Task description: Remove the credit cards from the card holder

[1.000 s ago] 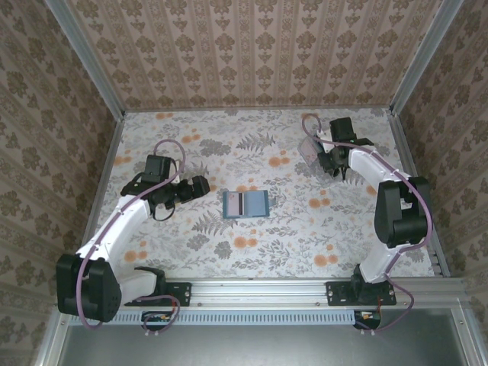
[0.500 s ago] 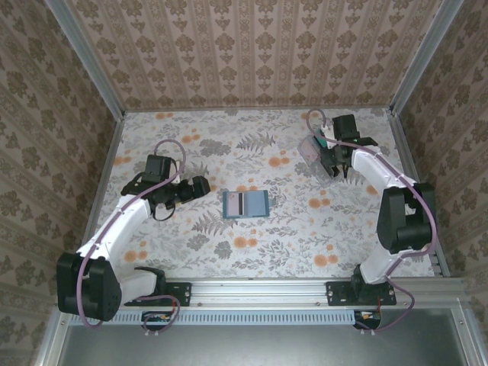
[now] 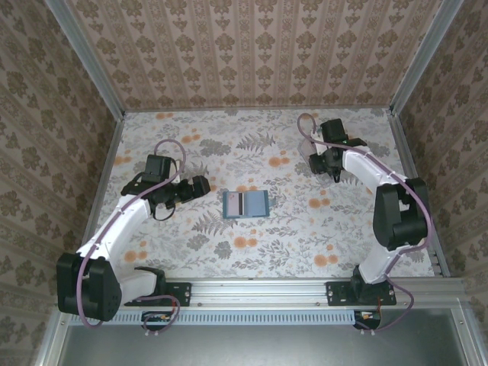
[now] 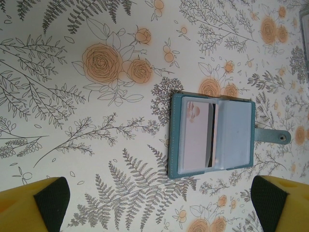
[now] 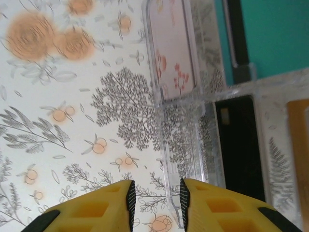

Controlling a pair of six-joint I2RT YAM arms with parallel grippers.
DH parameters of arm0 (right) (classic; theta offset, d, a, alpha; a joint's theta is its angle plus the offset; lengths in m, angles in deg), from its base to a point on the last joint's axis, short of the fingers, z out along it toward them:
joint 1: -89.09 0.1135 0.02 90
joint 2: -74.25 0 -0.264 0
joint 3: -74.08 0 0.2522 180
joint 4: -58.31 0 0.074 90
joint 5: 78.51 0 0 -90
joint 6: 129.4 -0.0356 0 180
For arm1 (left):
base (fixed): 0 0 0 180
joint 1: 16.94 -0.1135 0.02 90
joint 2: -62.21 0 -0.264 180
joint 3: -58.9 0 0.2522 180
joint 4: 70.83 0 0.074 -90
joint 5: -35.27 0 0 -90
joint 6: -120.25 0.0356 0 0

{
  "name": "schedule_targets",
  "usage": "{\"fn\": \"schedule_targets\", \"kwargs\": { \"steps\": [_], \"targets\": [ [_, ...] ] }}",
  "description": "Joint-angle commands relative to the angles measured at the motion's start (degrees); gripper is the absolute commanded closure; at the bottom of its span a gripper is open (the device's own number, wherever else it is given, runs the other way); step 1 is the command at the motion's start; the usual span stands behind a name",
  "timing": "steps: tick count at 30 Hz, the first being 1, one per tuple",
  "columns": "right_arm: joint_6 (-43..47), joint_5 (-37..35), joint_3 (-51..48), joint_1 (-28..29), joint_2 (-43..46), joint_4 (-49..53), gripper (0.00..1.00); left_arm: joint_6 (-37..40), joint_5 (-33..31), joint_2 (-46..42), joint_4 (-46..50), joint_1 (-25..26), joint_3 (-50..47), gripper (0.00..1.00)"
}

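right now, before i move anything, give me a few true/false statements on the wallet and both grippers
1. The card holder lies open on the table. True.
2. The left gripper is clamped on the card holder. False: its fingers stand wide apart, short of the holder and not touching it.
3. A pale card sits in one panel of the holder. True.
4. The right gripper hangs over the card holder. False: it is off at the far right of the table, at a clear tray.
5. The holder's strap is snapped shut. False: it sticks out loose to the side.
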Motion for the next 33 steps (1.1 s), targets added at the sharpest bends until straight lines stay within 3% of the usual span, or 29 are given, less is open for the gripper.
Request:
{"fn": "schedule_targets", "kwargs": {
  "steps": [1, 6, 17, 25, 33],
  "targets": [
    [-1.0, -3.2, 1.6, -0.2, -1.4, 1.8, 0.66, 0.8, 0.9, 0.3, -0.3, -0.5, -0.5, 0.0],
    [-2.0, -10.6, 1.7, -0.2, -1.5, 0.9, 0.63, 0.8, 1.1, 0.4, -0.5, -0.5, -0.6, 0.0],
    [-3.5, -15.2, 1.9, -0.2, -1.6, 0.9, 0.58, 0.8, 1.4, 0.9, -0.6, -0.5, -0.6, 0.0],
    [-6.2, -12.5, 2.1, -0.2, 0.7, 1.7, 0.54, 0.9, 1.7, 1.1, -0.6, -0.5, -0.7, 0.0],
    [-14.0, -2.9, -1.0, 4.1, 8.7, 2.2, 0.5, -0.2, 3.0, 1.3, -2.0, -0.5, -1.6, 0.0]
  ]
}}
